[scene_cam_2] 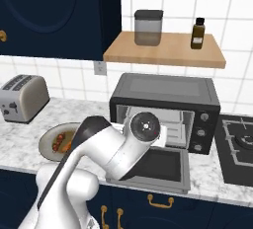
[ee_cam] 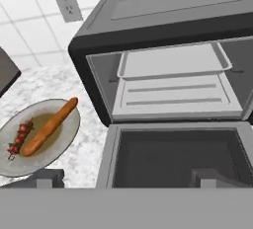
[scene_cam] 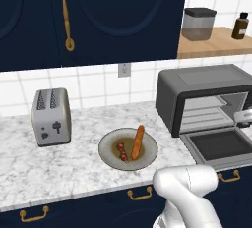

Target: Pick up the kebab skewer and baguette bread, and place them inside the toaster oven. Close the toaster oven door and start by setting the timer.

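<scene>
The kebab skewer (ee_cam: 20, 138) and the orange-brown baguette bread (ee_cam: 49, 127) lie side by side on a round grey plate (ee_cam: 62, 141) on the marble counter, left of the toaster oven (ee_cam: 163, 11). From the left base view the skewer (scene_cam: 121, 151) lies left of the baguette (scene_cam: 138, 142). The toaster oven door (ee_cam: 178, 154) hangs fully open and flat, showing a tray (ee_cam: 173, 62) and a rack inside. My gripper (ee_cam: 129, 177) is open wide and holds nothing. It hovers above the front of the open door and faces the oven's mouth, with the plate off to its left.
A silver two-slot toaster (scene_cam: 51, 116) stands at the left of the counter. A wooden shelf (scene_cam_2: 163, 50) above the oven carries a grey jar (scene_cam_2: 148, 27) and a brown bottle (scene_cam_2: 197, 33). A stove top (scene_cam_2: 239, 144) lies right of the oven. Dark blue cabinets hang overhead.
</scene>
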